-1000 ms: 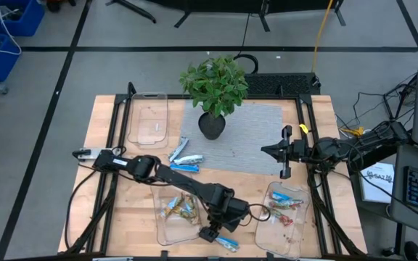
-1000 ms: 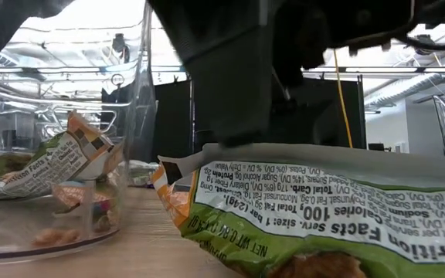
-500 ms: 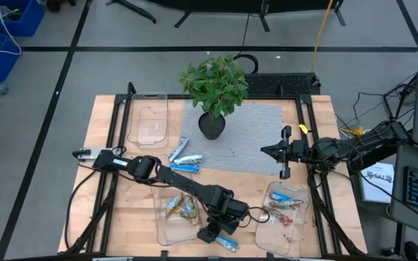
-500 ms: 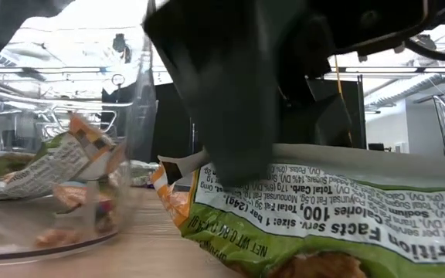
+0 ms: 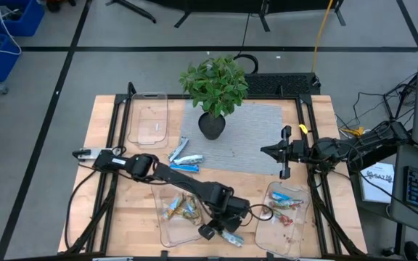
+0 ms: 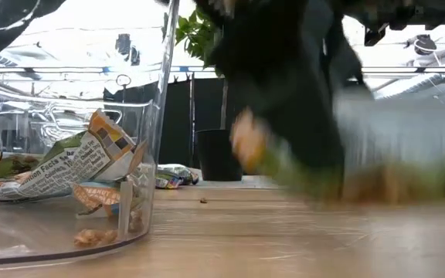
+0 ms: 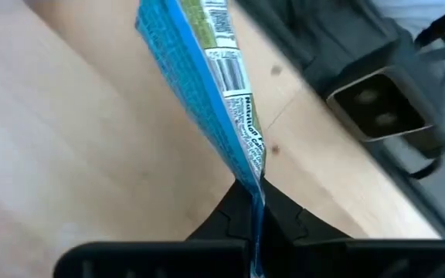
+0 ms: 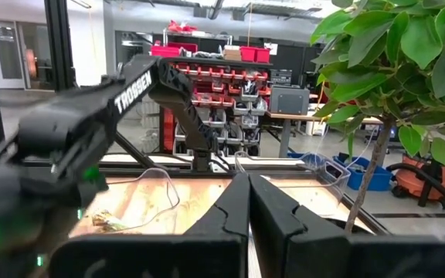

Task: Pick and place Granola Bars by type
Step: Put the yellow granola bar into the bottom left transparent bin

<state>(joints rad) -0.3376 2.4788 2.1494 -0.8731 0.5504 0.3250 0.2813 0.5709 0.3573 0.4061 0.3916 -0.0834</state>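
A granola bar [image 7: 207,85] in a blue and green wrapper lies near the table's near edge, between two clear trays. My left gripper [image 7: 255,224] is shut on it; the high view shows the bar [image 5: 232,238] beside the gripper [image 5: 220,230]. The low view shows both only as a dark and green blur [image 6: 338,170]. Other granola bars lie in the middle tray [image 5: 162,228] and the right tray [image 5: 297,243]. Loose ones [image 5: 184,161] rest on the wood by the mat. My right gripper [image 5: 284,152] hangs shut over the mat's right edge. My left gripper pinches the bar's end seam [image 7: 255,191] between its two fingers. The wrapper stands on edge between them, and the bar runs straight away from the fingers over the wood. Whether the bar is clear of the table I cannot tell.
A potted plant [image 5: 213,90] stands on the grey mat [image 5: 252,138] at the far middle. An empty clear tray [image 5: 148,119] sits at the far left. The middle tray's wall [image 6: 157,154] stands close to the held bar.
My left gripper has shut on the bar's end. The bar, which lay still close before the low camera, has shifted and now shows there only as a blur. My right arm has kept still.
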